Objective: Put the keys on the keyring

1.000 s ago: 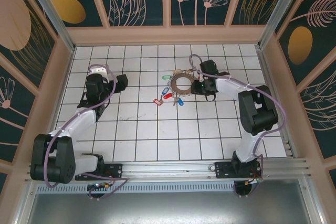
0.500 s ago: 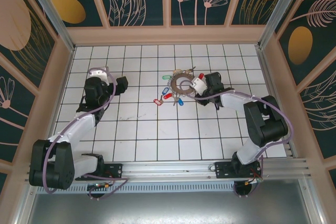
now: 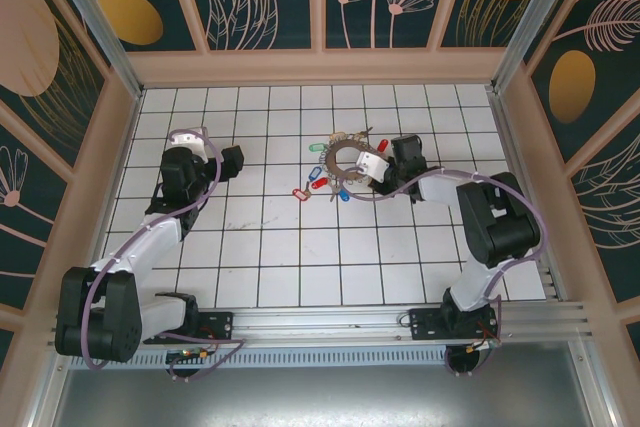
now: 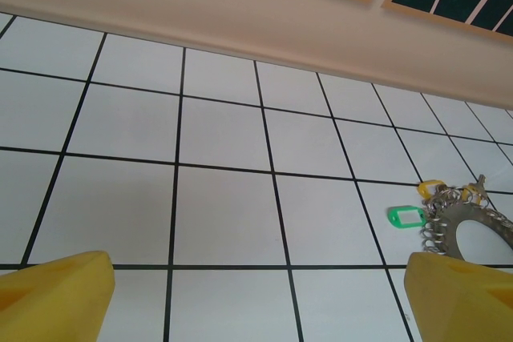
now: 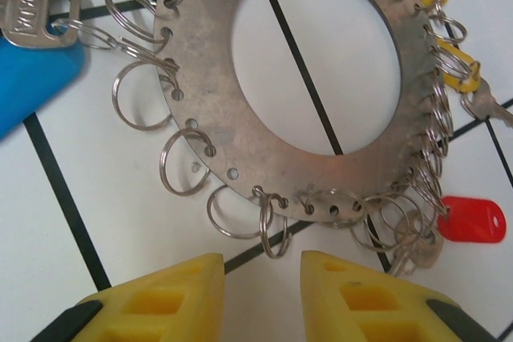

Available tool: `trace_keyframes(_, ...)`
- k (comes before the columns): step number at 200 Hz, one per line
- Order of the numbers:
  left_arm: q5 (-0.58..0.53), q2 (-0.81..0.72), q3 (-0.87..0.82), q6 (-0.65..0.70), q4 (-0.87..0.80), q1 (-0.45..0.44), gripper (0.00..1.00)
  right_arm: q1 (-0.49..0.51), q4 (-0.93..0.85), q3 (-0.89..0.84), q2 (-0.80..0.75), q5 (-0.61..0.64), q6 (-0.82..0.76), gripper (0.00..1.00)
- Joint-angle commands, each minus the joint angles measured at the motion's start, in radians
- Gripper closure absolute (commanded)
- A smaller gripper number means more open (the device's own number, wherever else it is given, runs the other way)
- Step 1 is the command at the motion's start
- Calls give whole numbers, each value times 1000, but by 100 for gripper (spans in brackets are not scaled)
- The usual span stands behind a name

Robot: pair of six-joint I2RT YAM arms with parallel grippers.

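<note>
Against the preceding second, the largest change is recorded at the right arm (image 3: 480, 217): its gripper has been turned beside the keyring (image 3: 347, 157), and the right gripper (image 3: 365, 165) is now placed at the ring's near-right edge. Its jaws have been narrowed to a small gap. In the right wrist view nothing is seen between the yellow fingertips (image 5: 168, 290), so the right gripper (image 5: 263, 266) is judged empty. The left arm (image 3: 150, 232) is found almost unmoved, well apart from the ring, and the left gripper (image 3: 232, 159) is held fully spread and empty, as confirmed in the left wrist view (image 4: 256, 286).

The move is judged to be an approach to the ring's rim or to one of its small split rings. No key is yet being handled.

The keyring lies flat on the white tiled table (image 3: 300, 247), near the middle of the far half. It is shown as a flat grey metal plate (image 5: 208, 94) with a wide open centre and holes punched round its rim. Small split rings (image 5: 186, 163) are threaded through those holes. Several keys are already attached: a silver key (image 5: 36, 10) with a blue tag (image 5: 32, 78), a red tag (image 5: 473, 220) and a yellow tag (image 5: 457, 70). A green tag (image 4: 405, 215) is seen at the ring's far-left side. Whether the red tag (image 3: 298, 192) lying to the near left is attached cannot be told
</note>
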Motion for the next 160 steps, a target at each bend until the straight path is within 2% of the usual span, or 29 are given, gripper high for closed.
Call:
trace_keyframes(1,2,-12,9,19,20,-7,7,-16,-26,6,14,-86,-60,68)
trace_keyframes(38,7,2,12,13,19,-7,8,-35,42,-7,29,-54,-76,72)
trace_keyframes(64,11,14,20,10,12,-7,8,-52,20,21,48,-94,-88,74)
trace_keyframes(93,5,12,16,11,15,-7,8,-51,-40,65,74,-152,-100,73)
trace_keyframes(134,4,17,16,15,12,-7,8,-50,-10,78,97,-134,-95,71)
trace_keyframes(145,4,19,17,15,12,-7,9,-51,-2,79,102,-125,-99,75)
trace_keyframes(160,4,24,21,15,10,-7,9,-53,-20,94,111,-124,-102,89)
